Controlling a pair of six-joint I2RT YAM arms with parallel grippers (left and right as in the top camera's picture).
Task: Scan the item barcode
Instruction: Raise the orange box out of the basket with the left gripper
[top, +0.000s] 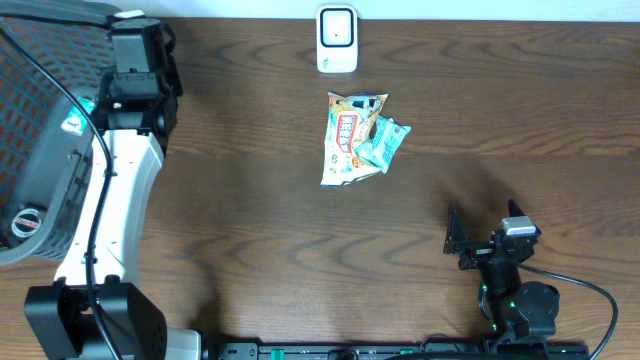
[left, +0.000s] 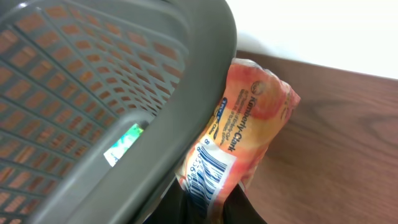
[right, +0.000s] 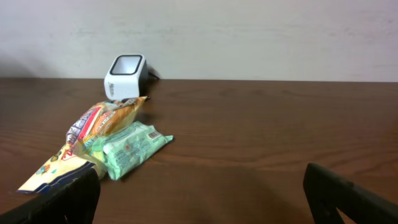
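In the left wrist view my left gripper (left: 211, 204) is shut on the lower end of an orange tissue packet (left: 252, 121), the item. Its white barcode (left: 210, 172) faces the camera just above the dark fingers (left: 181, 208). The packet rests against the outer rim of a grey basket (left: 186, 81). The white barcode scanner (top: 337, 40) stands at the table's back edge, also seen in the right wrist view as the scanner (right: 124, 76). My right gripper (top: 485, 228) hovers open near the front right, nothing between its fingers (right: 68, 199).
The grey mesh basket (top: 40, 150) fills the far left. In front of the scanner lie a yellow-orange packet (top: 348, 135) and a green packet (top: 383, 143) side by side, touching. Dark wood table (top: 250, 220) spreads around them.
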